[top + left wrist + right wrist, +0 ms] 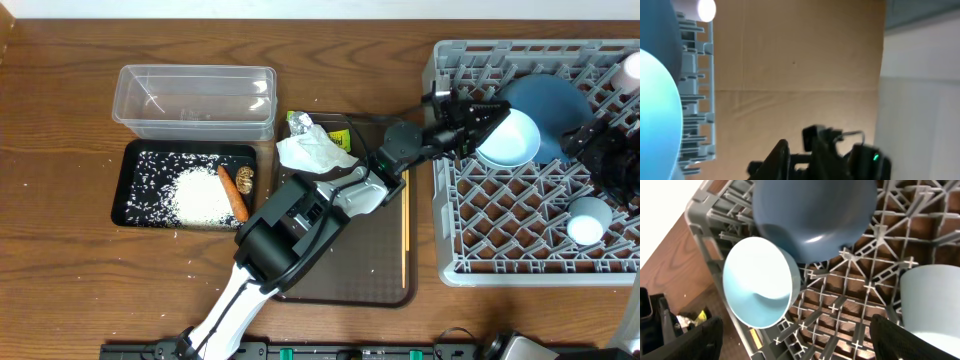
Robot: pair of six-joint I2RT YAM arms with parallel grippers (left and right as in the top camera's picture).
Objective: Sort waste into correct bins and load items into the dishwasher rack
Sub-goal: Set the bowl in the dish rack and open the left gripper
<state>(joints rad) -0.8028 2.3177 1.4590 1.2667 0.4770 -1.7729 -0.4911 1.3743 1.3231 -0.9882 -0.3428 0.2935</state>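
Wooden table, grey rack at its right, cardboard beyond

Nearest us lay the dark wooden table, a few white grains scattered on it, and the brown serving tray with the chopsticks along its right edge. Further in, the black tray held the white rice, the carrot and the brown lump. The napkin and the wrapper sat at the serving tray's far end, beside the clear tub. In the grey rack the white bowl leaned on edge against the blue dish, with a pale blue cup nearby. The left gripper sat at the bowl's rim (whether it gripped, we could not tell). The right gripper hung over the rack, fingers spread, holding nothing. Beyond stood a cardboard panel and a white wall.
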